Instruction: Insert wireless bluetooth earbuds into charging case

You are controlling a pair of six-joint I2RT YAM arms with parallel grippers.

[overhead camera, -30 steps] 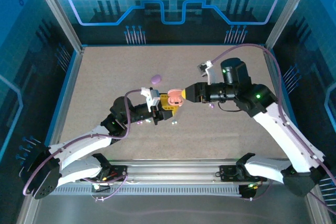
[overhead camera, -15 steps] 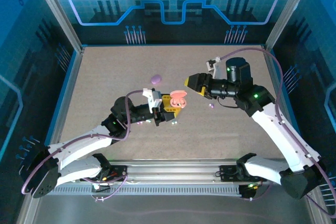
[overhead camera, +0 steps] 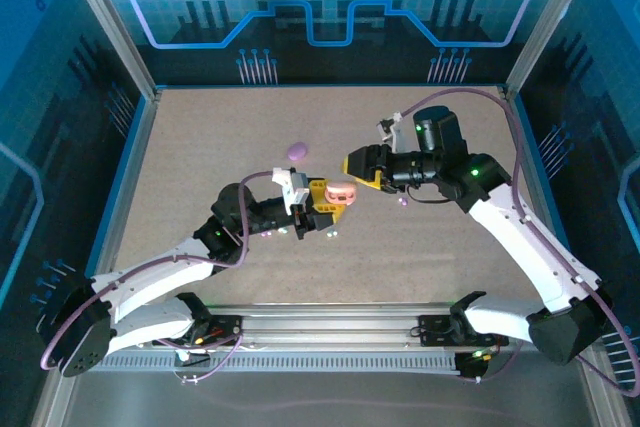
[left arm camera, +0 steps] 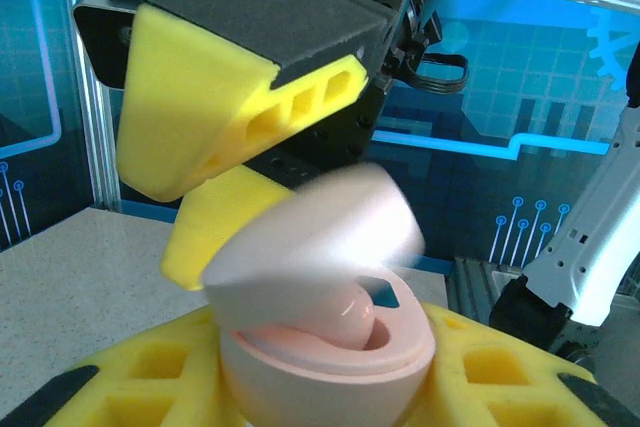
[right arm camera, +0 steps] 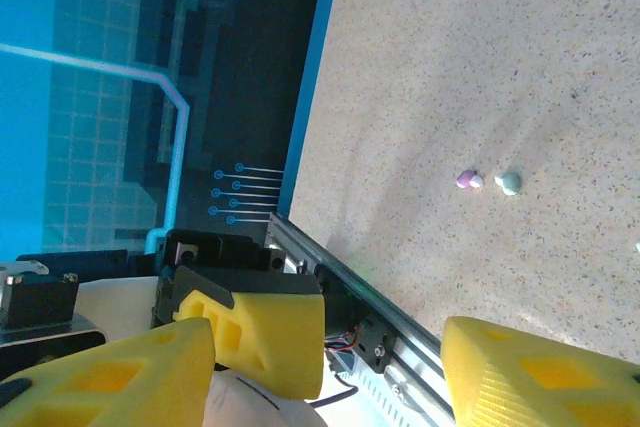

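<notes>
Your left gripper [overhead camera: 330,205] is clamped on the pink case [left arm camera: 330,357], a smooth, matte pebble shape pinched between soft yellow foam pads [left arm camera: 150,377] with square hollow cells. The case sits at the centre of the overhead view. Its lid [left arm camera: 320,227] is hinged up and shows blurred in the left wrist view. A glossy, rounded pink earbud [left arm camera: 352,315] sits in the well of the lower half, toward the right of the opening.

Your right gripper [overhead camera: 360,169] has its fingers well apart, with nothing held between them. They are wedge-shaped yellow foam backed with black. In the overhead view it sits just to the upper right of the case. In the left wrist view it sits close over the lid, and you cannot tell whether they touch.

The table [overhead camera: 200,147] is a tan, speckled, grainy surface edged by a blue strip [right arm camera: 305,117]. There is broad open surface to the left and toward the top of the overhead view. A purple bud [right arm camera: 467,179] and a mint bud [right arm camera: 510,182], tiny and rounded, lie just beside each other at centre right of the right wrist view. A purple case [overhead camera: 296,150] rests above and left of the grippers, apart from both.
</notes>
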